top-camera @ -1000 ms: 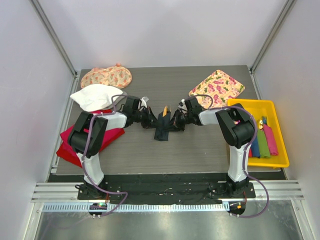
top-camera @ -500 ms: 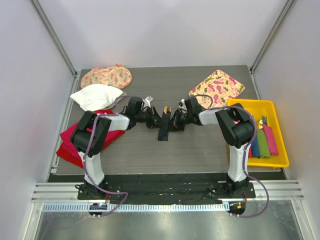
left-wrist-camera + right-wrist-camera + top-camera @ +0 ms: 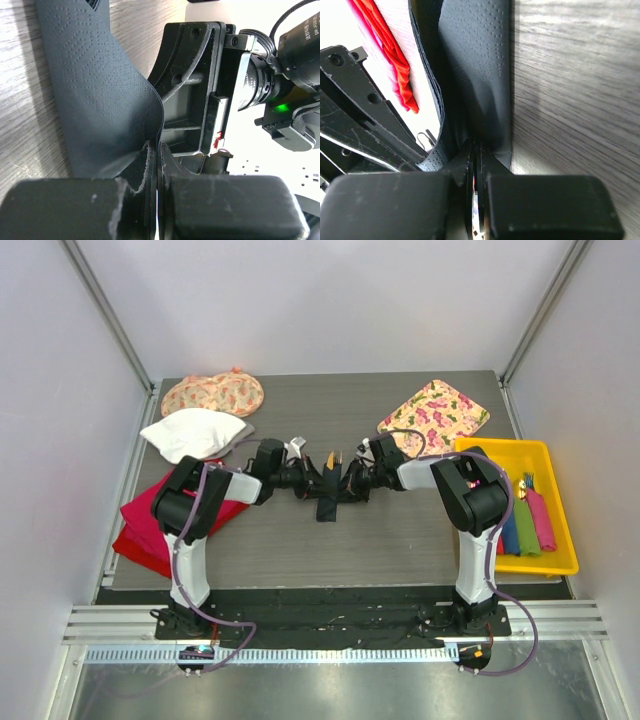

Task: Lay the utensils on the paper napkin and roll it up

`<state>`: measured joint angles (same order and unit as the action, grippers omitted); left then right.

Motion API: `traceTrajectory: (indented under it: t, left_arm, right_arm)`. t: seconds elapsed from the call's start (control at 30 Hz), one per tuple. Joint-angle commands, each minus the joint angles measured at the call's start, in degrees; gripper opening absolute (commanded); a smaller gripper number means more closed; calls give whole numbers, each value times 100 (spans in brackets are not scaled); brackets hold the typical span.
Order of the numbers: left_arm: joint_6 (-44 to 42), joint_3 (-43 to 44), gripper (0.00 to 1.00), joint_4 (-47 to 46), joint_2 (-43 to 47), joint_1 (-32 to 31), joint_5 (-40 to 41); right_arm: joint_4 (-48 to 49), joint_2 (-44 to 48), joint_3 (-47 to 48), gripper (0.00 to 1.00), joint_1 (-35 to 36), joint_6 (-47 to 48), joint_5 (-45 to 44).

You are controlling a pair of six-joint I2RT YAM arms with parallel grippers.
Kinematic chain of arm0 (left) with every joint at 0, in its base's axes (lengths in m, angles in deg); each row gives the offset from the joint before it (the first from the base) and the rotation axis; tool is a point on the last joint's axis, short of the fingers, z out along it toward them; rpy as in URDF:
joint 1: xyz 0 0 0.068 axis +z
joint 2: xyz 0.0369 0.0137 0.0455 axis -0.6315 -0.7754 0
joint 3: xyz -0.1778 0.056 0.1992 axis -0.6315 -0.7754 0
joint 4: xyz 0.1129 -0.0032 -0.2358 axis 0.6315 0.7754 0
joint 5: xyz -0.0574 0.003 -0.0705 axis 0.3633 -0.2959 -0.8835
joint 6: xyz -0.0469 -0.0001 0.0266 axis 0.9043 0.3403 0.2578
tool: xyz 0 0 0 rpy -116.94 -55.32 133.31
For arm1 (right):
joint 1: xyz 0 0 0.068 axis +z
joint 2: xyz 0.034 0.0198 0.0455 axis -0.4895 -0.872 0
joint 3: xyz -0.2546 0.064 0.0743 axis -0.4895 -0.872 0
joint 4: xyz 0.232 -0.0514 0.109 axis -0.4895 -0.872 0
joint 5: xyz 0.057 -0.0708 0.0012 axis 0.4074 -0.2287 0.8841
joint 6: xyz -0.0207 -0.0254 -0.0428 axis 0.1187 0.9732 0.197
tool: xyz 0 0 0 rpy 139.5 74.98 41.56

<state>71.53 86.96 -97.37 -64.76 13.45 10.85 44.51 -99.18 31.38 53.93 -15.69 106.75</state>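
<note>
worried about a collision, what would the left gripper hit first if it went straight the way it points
Most likely the right gripper, facing it just ahead; both are shut on the paper napkin.

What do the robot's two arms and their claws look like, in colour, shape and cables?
The left arm and the right arm are alike: white shells, black joints, black bases, and a grey-purple cable looping along each. The left claw and the right claw are black plastic, blocky and scuffed.

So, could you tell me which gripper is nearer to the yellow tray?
Right. The right gripper pinches the dark paper napkin on the side towards the yellow tray; the left gripper pinches it from the far side.
</note>
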Motion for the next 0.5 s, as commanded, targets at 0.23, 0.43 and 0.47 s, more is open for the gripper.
traceTrajectory:
  t: [0.23, 0.43, 0.47]
  left_arm:
    - [94, -175, 0, -530, -95, 198, -232]
    - [208, -447, 1, -978, 169, 198, -460]
    - [226, -482, 1, -987, 195, 190, -452]
  right_arm:
    - [-315, -40, 116, 2, 69, 187, -320]
    - [-289, -154, 116, 2, 78, 178, -355]
    - [-289, -146, 116, 2, 69, 187, -355]
